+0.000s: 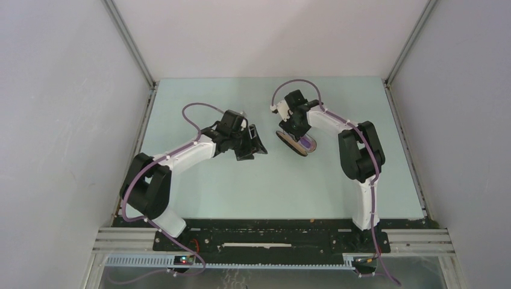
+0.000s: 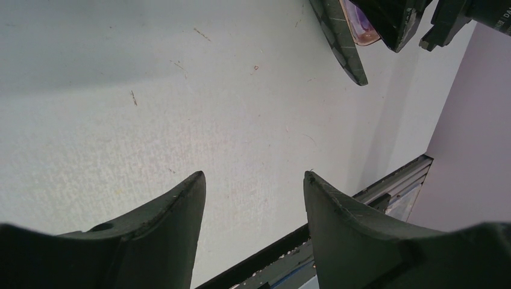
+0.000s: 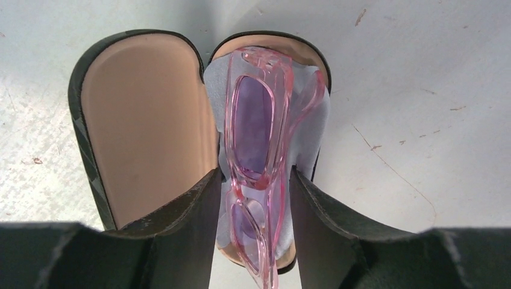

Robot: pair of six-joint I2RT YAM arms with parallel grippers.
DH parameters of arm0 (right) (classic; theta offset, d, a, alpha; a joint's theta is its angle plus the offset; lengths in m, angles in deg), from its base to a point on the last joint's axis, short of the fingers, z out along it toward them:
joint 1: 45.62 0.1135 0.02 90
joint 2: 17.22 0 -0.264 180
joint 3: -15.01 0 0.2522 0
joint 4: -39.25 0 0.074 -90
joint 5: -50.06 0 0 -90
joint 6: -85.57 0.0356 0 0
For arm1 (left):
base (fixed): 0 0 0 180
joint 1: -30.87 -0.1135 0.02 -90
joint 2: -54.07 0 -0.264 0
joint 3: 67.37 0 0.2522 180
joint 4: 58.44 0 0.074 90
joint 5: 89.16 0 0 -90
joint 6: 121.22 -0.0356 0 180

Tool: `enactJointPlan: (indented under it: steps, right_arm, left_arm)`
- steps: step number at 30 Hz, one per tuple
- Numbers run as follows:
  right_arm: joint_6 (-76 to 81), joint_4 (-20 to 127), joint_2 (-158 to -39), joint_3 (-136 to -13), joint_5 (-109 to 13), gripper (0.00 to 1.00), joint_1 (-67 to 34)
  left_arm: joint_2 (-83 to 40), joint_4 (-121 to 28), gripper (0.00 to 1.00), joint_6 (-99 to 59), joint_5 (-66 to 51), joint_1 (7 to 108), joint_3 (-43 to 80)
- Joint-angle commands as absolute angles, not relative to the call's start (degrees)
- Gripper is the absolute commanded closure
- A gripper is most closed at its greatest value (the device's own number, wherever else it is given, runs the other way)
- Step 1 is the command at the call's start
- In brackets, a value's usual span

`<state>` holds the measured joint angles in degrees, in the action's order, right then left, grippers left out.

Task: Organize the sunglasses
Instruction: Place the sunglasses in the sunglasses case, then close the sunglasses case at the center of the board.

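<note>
The sunglasses lie in the right half of an open black case. They rest on a light blue cloth that covers the bottom of this half. The frame is thin and pink, the lenses look purple, and the arms are folded. The left half of the case shows only its tan lining.

The right gripper is just over the glasses, with one finger on each side of the frame. The gap between its fingers is narrow, only a little wider than the glasses. A thin strip of cloth shows between each finger and the frame, so the fingers appear not to touch it.

In the top view the case stands on the pale green worktop, a little right of the middle and in the upper half of the frame.

The left gripper is near it on the left, apart from the case. Its fingers are spread wide with nothing between them, and below them is only bare worktop. In the left wrist view an edge of the case and one purple lens appear at the upper right.
</note>
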<state>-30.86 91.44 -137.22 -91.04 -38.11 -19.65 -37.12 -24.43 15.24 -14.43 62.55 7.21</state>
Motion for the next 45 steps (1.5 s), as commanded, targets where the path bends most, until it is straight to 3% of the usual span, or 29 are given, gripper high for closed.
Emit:
enactJointPlan:
  steps: [1, 11, 17, 28, 37, 45]
  right_arm:
    - [-30.0, 89.4, -131.3, -90.5, -36.8, 0.46, -19.3]
    - [-28.7, 88.7, -126.8, -90.3, -37.3, 0.45, -19.8]
    - [-18.2, 87.6, -127.0, -92.9, -43.3, 0.45, -26.5]
    - [-4.7, 88.7, -131.8, -95.3, -57.7, 0.54, -34.1]
    - [0.2, 85.5, -136.0, -93.5, -61.2, 0.7, -37.5]
    - [2.6, 83.4, -138.6, -92.7, -61.8, 0.73, -38.1]
  left_arm:
    - [-36.1, -25.5, 0.35, 13.9, -14.7, 62.2, 6.0]
    - [-35.6, -26.7, 0.34, 13.8, -15.8, 62.3, 6.7]
    - [-36.4, -28.7, 0.34, 15.7, -16.0, 63.3, 7.6]
    - [-48.0, -33.6, 0.41, 23.0, -15.8, 67.3, 15.6]
    - [-55.0, -36.1, 0.54, 26.2, -16.9, 67.3, 21.2]
    - [-59.5, -36.0, 0.55, 27.2, -17.5, 67.3, 25.4]
